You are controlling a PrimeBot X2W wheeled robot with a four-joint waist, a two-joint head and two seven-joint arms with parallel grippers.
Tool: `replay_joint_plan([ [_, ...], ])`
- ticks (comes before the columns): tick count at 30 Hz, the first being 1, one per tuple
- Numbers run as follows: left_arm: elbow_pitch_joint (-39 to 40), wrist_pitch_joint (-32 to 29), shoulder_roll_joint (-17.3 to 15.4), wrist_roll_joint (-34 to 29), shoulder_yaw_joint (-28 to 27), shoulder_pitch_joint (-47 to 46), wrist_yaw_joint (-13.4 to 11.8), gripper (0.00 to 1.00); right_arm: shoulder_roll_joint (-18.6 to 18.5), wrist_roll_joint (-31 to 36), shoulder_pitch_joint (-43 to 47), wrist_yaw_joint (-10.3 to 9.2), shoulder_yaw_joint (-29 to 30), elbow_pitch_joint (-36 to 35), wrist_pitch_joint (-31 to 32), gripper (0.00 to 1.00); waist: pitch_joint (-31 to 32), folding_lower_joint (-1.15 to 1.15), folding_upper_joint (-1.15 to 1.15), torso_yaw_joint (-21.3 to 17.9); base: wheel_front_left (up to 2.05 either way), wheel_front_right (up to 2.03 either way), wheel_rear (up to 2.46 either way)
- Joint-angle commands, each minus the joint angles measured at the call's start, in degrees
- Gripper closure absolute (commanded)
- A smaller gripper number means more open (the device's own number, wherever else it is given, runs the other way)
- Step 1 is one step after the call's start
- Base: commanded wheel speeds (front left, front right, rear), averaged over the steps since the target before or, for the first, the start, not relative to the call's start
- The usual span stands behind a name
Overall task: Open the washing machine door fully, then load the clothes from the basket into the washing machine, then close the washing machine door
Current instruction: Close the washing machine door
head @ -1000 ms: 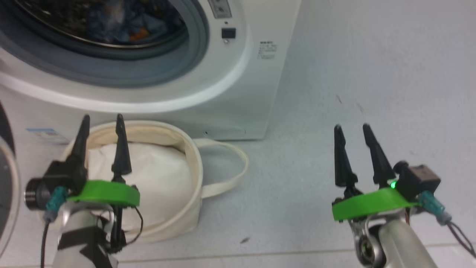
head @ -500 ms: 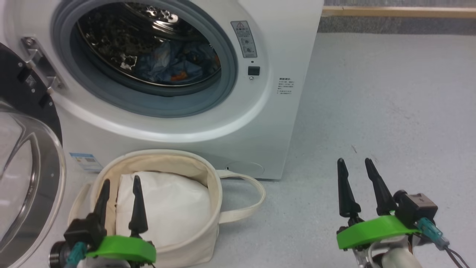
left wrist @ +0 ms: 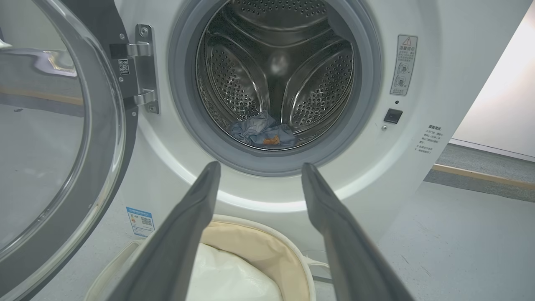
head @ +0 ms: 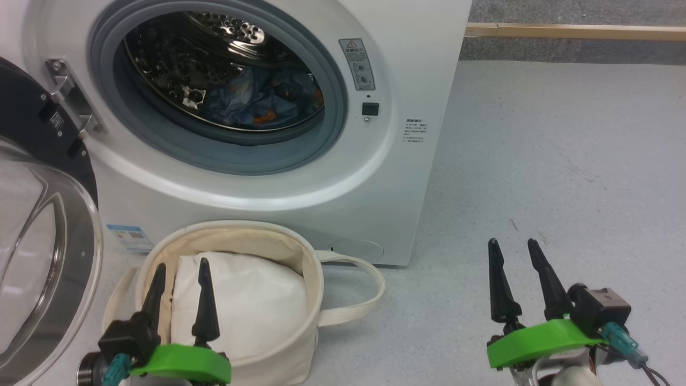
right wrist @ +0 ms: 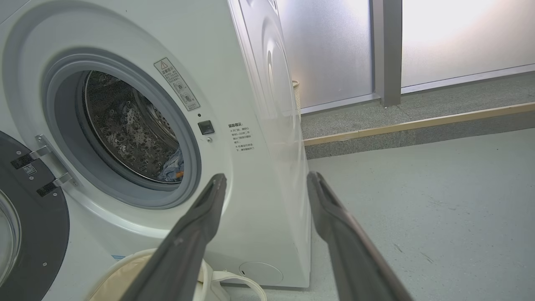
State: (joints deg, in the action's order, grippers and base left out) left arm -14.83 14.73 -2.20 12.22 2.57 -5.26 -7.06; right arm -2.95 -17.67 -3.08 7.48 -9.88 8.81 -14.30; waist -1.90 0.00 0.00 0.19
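Note:
The white washing machine (head: pixel 396 69) stands with its door (head: pixel 32 236) swung wide to the left; the glass bowl and black rim show in the left wrist view too, door (left wrist: pixel 62 138). Blue and orange clothes (head: pixel 257 102) lie low in the steel drum, clothes (left wrist: pixel 263 133). The cream basket (head: pixel 300 252) sits on the floor in front of the washer, holding a plain white bundle (head: pixel 246 300). My left gripper (head: pixel 181 271) hovers open over the basket's near side. My right gripper (head: pixel 512 249) is open above bare floor to the right.
Grey floor (head: pixel 563 161) stretches to the right of the washer. A wooden strip (head: pixel 573 31) and a raised grey ledge run along the back, with frosted panels (right wrist: pixel 459 37) behind them. One basket handle (head: pixel 364 300) loops out to the right.
The head camera has tilted up, bringing the drum and door into view and lowering both grippers in the picture. Both grippers stay open; the basket has not moved.

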Motion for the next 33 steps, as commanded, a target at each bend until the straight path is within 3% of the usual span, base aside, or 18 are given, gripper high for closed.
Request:
replay_joint_plan([
  [1,2.3,0.3,-0.7,0.1,-1.9,-1.3,-0.1,0.00,0.1,0.1,-1.1,0.01,-1.3,-1.6,-0.7,0.00,0.1,0.00,0.00,0.0,0.00,0.00,0.00],
  [33,-0.5,0.3,-0.7,2.9,-1.4,-2.5,0.4,0.00,0.1,-0.5,-1.3,0.01,-2.0,-1.5,-0.7,0.00,-1.1,0.00,0.00,-0.5,0.00,0.00,0.00],
])
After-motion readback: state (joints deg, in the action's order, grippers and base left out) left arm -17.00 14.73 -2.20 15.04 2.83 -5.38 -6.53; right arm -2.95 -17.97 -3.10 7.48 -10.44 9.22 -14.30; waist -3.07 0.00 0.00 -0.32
